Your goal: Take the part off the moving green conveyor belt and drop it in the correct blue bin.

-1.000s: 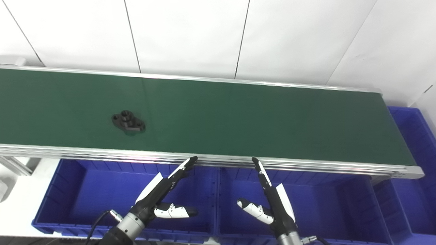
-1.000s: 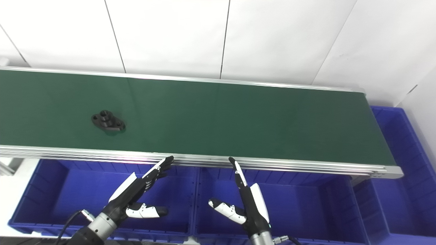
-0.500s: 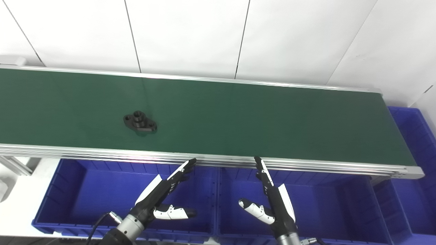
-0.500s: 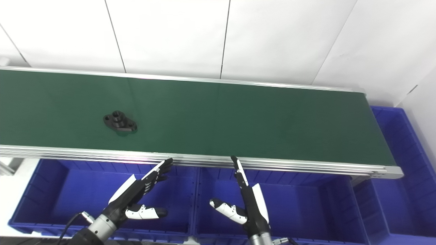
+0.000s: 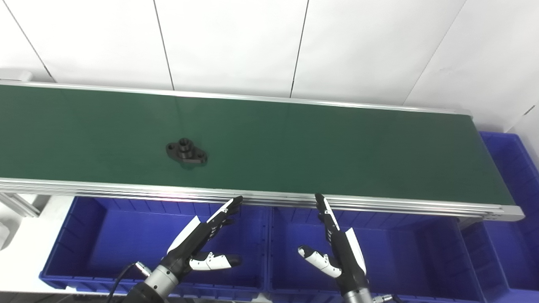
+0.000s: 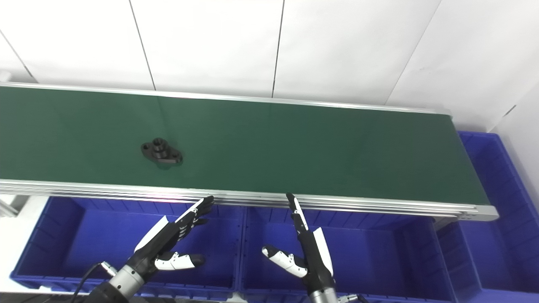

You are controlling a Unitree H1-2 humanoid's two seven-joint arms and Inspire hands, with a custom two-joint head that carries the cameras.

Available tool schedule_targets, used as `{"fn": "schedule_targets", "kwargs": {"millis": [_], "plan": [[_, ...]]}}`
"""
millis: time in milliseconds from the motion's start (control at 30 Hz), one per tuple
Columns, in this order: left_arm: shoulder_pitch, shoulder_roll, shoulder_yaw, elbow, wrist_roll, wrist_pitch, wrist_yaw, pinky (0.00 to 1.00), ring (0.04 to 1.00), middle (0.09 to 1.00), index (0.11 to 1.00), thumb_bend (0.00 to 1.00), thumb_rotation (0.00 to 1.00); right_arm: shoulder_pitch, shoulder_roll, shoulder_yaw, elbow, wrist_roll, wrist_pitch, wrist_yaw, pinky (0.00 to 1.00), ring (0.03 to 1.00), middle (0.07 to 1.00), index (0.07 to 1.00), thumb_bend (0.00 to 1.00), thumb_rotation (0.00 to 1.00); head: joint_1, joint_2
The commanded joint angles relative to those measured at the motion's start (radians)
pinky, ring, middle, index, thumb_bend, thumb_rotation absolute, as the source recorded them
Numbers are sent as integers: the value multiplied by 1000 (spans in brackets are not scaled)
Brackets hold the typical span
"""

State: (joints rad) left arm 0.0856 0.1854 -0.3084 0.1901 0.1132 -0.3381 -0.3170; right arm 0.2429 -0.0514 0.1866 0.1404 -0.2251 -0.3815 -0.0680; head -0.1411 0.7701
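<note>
Wall: white panelled wall point(image 5: 236, 42) with thin dark seams stands behind the whole scene.
Belt: long dark green conveyor belt point(image 5: 337, 143) with silver aluminium side rails runs across the view from the left edge to its end at the right.
Bins: three deep blue plastic bins. The left blue bin point(image 5: 105, 235) and the middle blue bin point(image 5: 404, 252) sit side by side below the belt's near rail; a third blue bin point(image 5: 516, 168) stands past the belt's right end.
Frame: a pale aluminium frame leg point(image 5: 17, 204) shows under the belt's near rail at far left.
Left hand: black and white robot left hand point(image 5: 202, 242) hovers over the left blue bin, fingers stretched flat and spread toward the near rail, thumb out to the side, holding nothing. Its fingertips point(image 5: 233, 203) lie just short of the rail.
Right hand: black and white robot right hand point(image 5: 337, 248) hovers over the middle blue bin, fingers straight and pointing up at the rail, thumb splayed left, empty.
Part: small black metal flange with an oval base, a raised round hub and a hole at each end point(image 5: 186, 152) lies flat on the belt, left of centre, nearer the near rail than the far one, apart from both hands and beyond the left hand.
</note>
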Motion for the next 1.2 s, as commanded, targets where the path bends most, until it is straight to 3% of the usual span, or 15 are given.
{"fn": "schedule_targets", "kwargs": {"millis": [0, 167, 367, 600, 800, 900, 1167], "plan": [[-15, -4, 6, -16, -14, -32, 0, 910, 972, 992, 981, 857, 665, -9, -1, -4, -13, 1, -54, 1, 978, 999, 1000, 1000, 901, 758, 3, -2], [-13, -10, 2, 6, 1, -61, 11, 904, 964, 985, 978, 856, 669, -5, -6, -6, 2, 2, -69, -3, 975, 1000, 1000, 1000, 901, 758, 60, -41], [-3, -24, -14, 35, 33, -80, 21, 919, 976, 994, 986, 853, 663, -2, -41, 7, 47, 1, -88, -43, 975, 988, 1000, 1000, 903, 779, 168, -136], [-11, -41, -25, 97, 55, -129, 41, 913, 980, 1000, 996, 817, 621, -13, -91, 60, 90, 17, -88, -102, 971, 977, 1000, 1000, 924, 791, 184, -181], [-12, -38, -36, 108, 80, -131, 64, 926, 987, 1000, 1000, 820, 644, -16, -116, 97, 85, 19, -88, -161, 973, 973, 1000, 1000, 915, 772, 180, -190], [-13, -36, -40, 111, 79, -131, 68, 918, 983, 1000, 1000, 828, 649, -23, -141, 127, 68, -24, -88, -235, 955, 977, 1000, 1000, 902, 761, 177, -190], [-16, -26, -45, 109, 77, -131, 70, 891, 969, 1000, 1000, 826, 663, -45, -202, 177, -58, -62, -88, -373, 913, 948, 966, 964, 851, 592, 146, -184]]}}
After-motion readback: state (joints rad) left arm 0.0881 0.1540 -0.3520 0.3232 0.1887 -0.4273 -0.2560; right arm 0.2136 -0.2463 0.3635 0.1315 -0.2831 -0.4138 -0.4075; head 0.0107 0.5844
